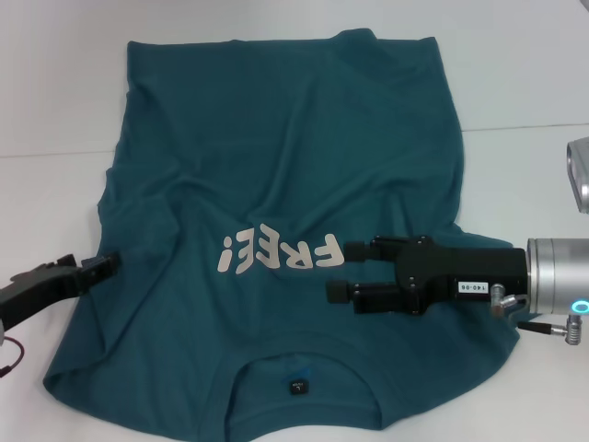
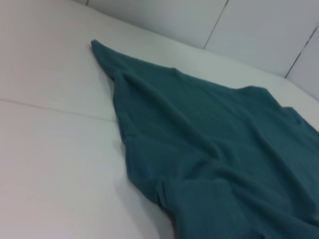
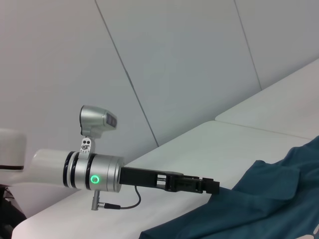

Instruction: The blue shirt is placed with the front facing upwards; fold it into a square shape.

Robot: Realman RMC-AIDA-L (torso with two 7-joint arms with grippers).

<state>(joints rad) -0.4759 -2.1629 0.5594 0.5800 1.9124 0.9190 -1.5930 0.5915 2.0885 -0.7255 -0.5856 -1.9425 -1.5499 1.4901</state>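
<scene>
The blue shirt (image 1: 276,184) is soft matt cloth, wrinkled, beneath the matt black plastic right hand (image 1: 337,269); the counter (image 1: 55,110) is smooth white.

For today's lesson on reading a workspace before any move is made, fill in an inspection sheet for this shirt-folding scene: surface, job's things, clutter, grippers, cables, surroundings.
Surface: white table, a seam line running across it.
Job's things: blue shirt lying front up, wrinkled, not yet folded; "FREE!" lettering on the chest, collar with neck label at the near edge.
Clutter: nothing seen.
Grippers: left gripper at the shirt's left edge, by the sleeve; right gripper over the chest beside the lettering, fingers open.
Cables: thin wire by the left arm; short cable under the left wrist.
Surroundings: plain white panelled wall.
</scene>
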